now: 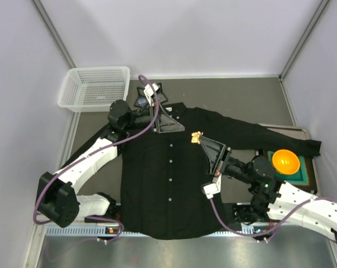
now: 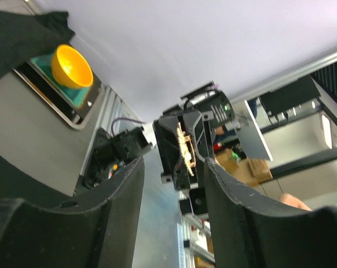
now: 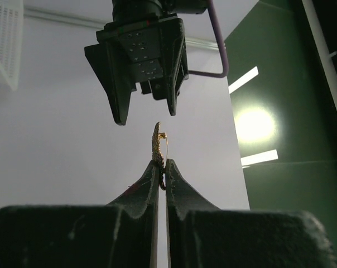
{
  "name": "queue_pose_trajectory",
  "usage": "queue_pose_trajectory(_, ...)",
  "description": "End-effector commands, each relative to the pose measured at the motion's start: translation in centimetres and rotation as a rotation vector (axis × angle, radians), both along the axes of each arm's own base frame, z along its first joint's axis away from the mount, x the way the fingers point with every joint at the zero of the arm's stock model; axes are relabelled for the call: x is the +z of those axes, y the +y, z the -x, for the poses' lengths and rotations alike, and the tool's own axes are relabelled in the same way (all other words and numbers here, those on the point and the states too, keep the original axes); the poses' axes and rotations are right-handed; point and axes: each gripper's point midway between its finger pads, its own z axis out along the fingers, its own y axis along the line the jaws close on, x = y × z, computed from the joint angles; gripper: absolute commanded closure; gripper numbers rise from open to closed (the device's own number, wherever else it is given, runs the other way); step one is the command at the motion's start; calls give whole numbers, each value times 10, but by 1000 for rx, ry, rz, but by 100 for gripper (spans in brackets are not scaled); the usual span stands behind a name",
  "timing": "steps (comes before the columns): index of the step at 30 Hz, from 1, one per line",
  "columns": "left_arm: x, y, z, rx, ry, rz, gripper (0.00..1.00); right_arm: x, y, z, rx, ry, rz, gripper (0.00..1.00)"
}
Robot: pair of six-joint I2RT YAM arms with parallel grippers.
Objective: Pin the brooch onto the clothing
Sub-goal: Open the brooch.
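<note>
The black button-up shirt (image 1: 157,184) lies flat on the table, collar at the far end, white buttons down its front. My right gripper (image 1: 202,140) is shut on a small gold brooch (image 1: 197,137), holding it above the shirt's chest to the right of the buttons. In the right wrist view the brooch (image 3: 157,146) stands edge-on out of the shut right gripper (image 3: 161,166), its thin pin showing on the right side. My left gripper (image 1: 178,127) is open and empty, hovering by the collar and facing the brooch (image 2: 184,148) across a short gap. It also shows in the left wrist view (image 2: 173,165).
A white mesh basket (image 1: 94,88) stands at the back left. An orange bowl (image 1: 285,161) sits on a dark tray (image 1: 306,176) at the right, by the shirt's sleeve end. A black object (image 1: 141,99) lies just behind the collar.
</note>
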Motion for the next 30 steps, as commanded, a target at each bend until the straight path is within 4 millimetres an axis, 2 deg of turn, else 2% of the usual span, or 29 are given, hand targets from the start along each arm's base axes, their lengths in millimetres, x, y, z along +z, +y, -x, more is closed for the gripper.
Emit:
queue_pose_trajectory(1,5,9,32,-171,-68,-24,45,-16,13,41,215,-9,94,100)
queue_pose_trajectory(3,-5,11,40,-202,-53,-58,42,-21,14,52,271,-5,123,100)
queue_pose_trajectory(6,-18,13,62,-266,-72,-114,41,-31,17,69,362,4,167,100)
queue_pose_trajectory(8,-20,10,80,-315,-157,-128,42,-38,19,80,424,14,198,100)
queue_pose_trajectory(10,-27,9,100,-376,-133,-155,43,-40,21,90,481,10,217,100)
queue_pose_trajectory(13,-32,8,110,-402,-119,-158,48,-44,23,102,548,-1,234,100)
queue_pose_trajectory(22,-40,4,118,-427,-110,-161,52,-48,23,123,659,-13,257,100)
queue_pose_trajectory(30,-48,-5,125,-459,-94,-178,54,-45,24,128,690,-32,255,100)
